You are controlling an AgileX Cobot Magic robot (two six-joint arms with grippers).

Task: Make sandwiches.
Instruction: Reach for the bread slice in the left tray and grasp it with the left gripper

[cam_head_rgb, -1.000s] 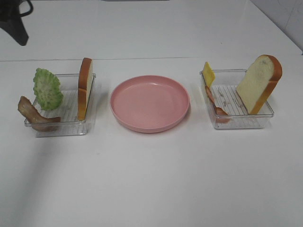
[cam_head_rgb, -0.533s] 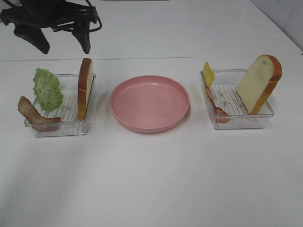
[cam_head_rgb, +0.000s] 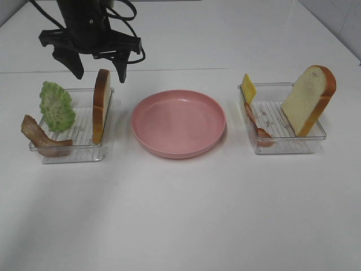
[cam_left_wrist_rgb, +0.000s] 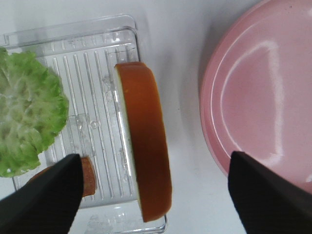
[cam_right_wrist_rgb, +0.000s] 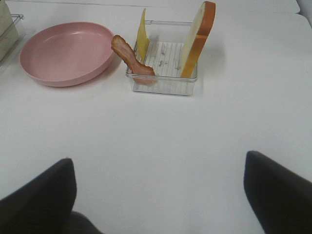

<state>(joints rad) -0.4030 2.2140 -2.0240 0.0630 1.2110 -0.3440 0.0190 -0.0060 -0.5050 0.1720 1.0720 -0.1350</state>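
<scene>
In the left clear tray [cam_head_rgb: 73, 151] a bread slice [cam_head_rgb: 101, 107] stands on edge, with a ruffled lettuce leaf [cam_head_rgb: 56, 106] and a bacon strip [cam_head_rgb: 42, 138] beside it. My left gripper [cam_head_rgb: 99, 76] hangs open just above that slice, one finger on either side of it. The left wrist view looks down on the slice's crust [cam_left_wrist_rgb: 146, 141] between the black fingers [cam_left_wrist_rgb: 44, 200]. The right tray [cam_head_rgb: 287, 145] holds a leaning bread slice [cam_head_rgb: 309, 99], a cheese slice [cam_head_rgb: 248, 88] and bacon [cam_head_rgb: 256, 127]. My right gripper [cam_right_wrist_rgb: 156, 200] is open, well short of that tray [cam_right_wrist_rgb: 163, 83].
A round pink plate [cam_head_rgb: 178, 123] lies bare between the two trays on the white table. The left wrist view shows its rim [cam_left_wrist_rgb: 209, 97] close beside the left tray [cam_left_wrist_rgb: 97, 58]. The right arm is outside the exterior view.
The left arm has come in from the far left corner and moved right and down until its open fingers hang over the left tray's bread slice. Nothing else moved.
</scene>
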